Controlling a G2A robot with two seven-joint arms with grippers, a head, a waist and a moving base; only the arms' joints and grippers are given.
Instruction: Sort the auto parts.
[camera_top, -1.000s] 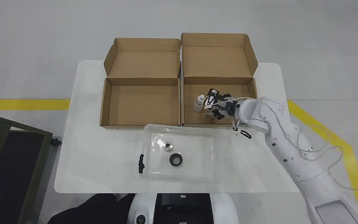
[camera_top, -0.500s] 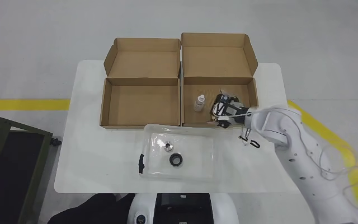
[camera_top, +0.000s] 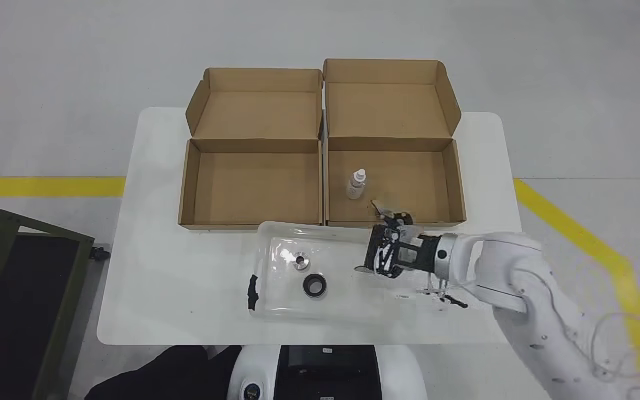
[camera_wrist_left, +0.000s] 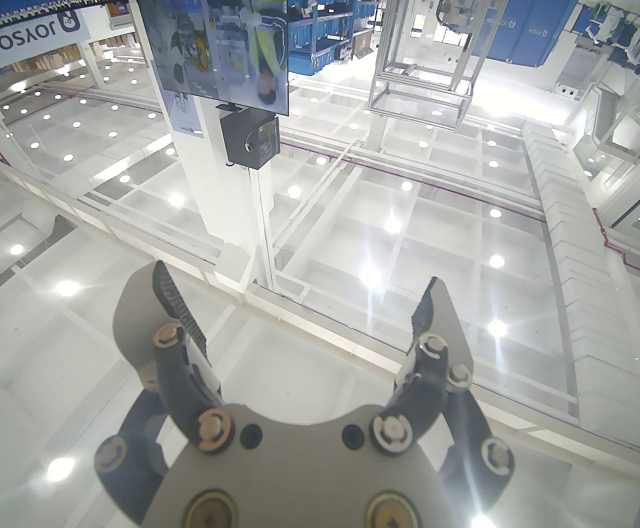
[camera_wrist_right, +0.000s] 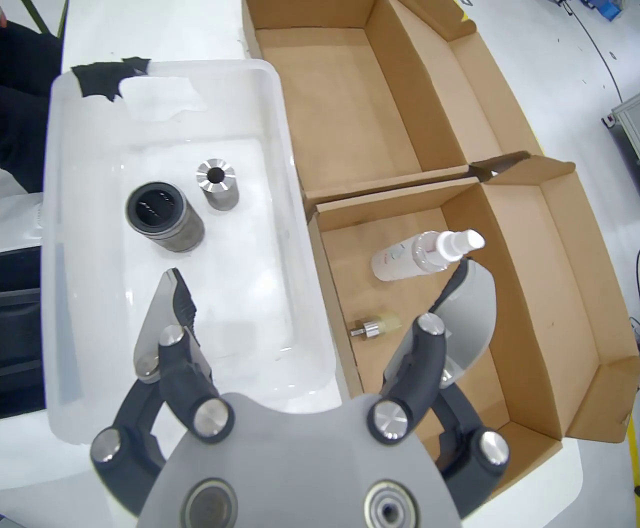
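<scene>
White bench (camera_top: 150, 290), rounded corners, long axis left-right. Near centre sits clear tray (camera_top: 275, 232), also long left-right, black tape (camera_top: 253, 291) on its left rim. In the tray's left half: bearing (camera_top: 315, 286) nearest, standing on end, bore up. The collet (camera_top: 300, 262) is just beyond it, apart, also on end, slotted face up. Over the tray's right end: right tool (camera_top: 372, 250), pointing left, jaws wide, gripping nothing.

Beyond the tray are two open cardboard boxes side by side, walls touching, lids raised on the far side. These are left box (camera_top: 250, 185) and right box (camera_top: 425, 185). In the right box, at its left, is bottle (camera_top: 356, 183), nozzle end toward far; upright or lying, cannot tell. The small fitting (camera_wrist_right: 375, 326) lies between bottle and that box's near wall, long axis near-far, metal stub toward near.

Grey floor (camera_top: 80, 80) all round, yellow line (camera_top: 60, 186) running off left and right of bench.

The left tool (camera_wrist_left: 297, 280) faces up at white gridded ceiling (camera_wrist_left: 400, 225) with round lights, jaws wide, gripping nothing. A screen (camera_wrist_left: 220, 45) hangs on a pillar (camera_wrist_left: 225, 200).
</scene>
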